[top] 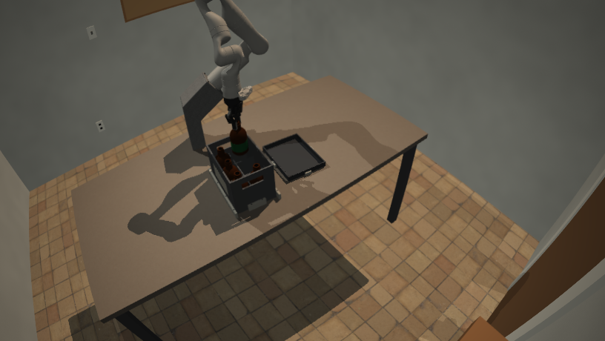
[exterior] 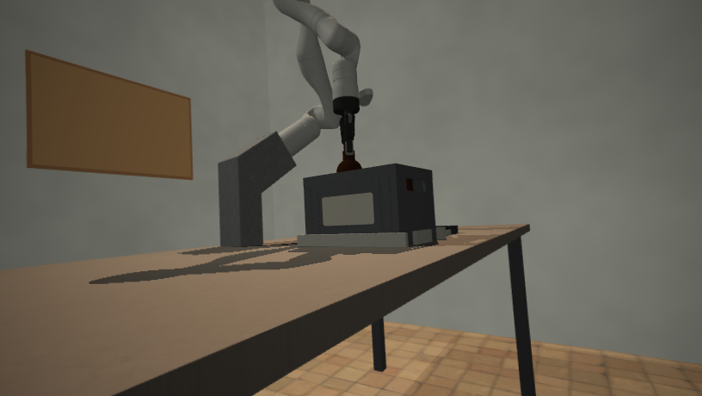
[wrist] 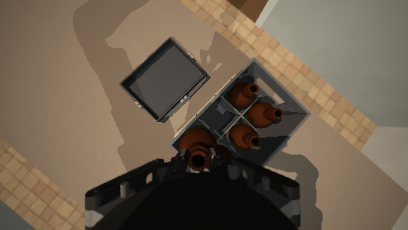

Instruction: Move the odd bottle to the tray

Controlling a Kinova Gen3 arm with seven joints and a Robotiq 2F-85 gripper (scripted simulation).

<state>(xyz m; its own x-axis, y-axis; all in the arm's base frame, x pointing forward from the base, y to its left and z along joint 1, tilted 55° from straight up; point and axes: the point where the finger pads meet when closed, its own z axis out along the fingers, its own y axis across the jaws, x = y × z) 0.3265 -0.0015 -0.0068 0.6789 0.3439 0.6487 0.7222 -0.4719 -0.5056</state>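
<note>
My gripper [top: 235,123] [exterior: 348,147] [wrist: 198,154] is shut on the neck of a brown bottle [top: 239,136] [exterior: 348,164] [wrist: 196,140] with a green label. The bottle hangs upright, raised in the crate [top: 256,194] [exterior: 314,211] [wrist: 291,104], its shoulder above the rim. In the exterior view the crate wall hides its lower part. The other bottles stand lower in the crate: three show clearly in the wrist view [wrist: 242,95] [wrist: 262,115] [wrist: 242,136], and one is mostly hidden beside the held bottle. The tray [top: 294,156] [wrist: 165,80] holds nothing. Neck differences are too small to tell.
The tray lies beside the crate on the table [top: 364,105] [exterior: 196,305] [wrist: 45,60], with a narrow gap between them. The crate's walls and inner dividers surround the bottles. The table's long edge runs past the crate's handle end.
</note>
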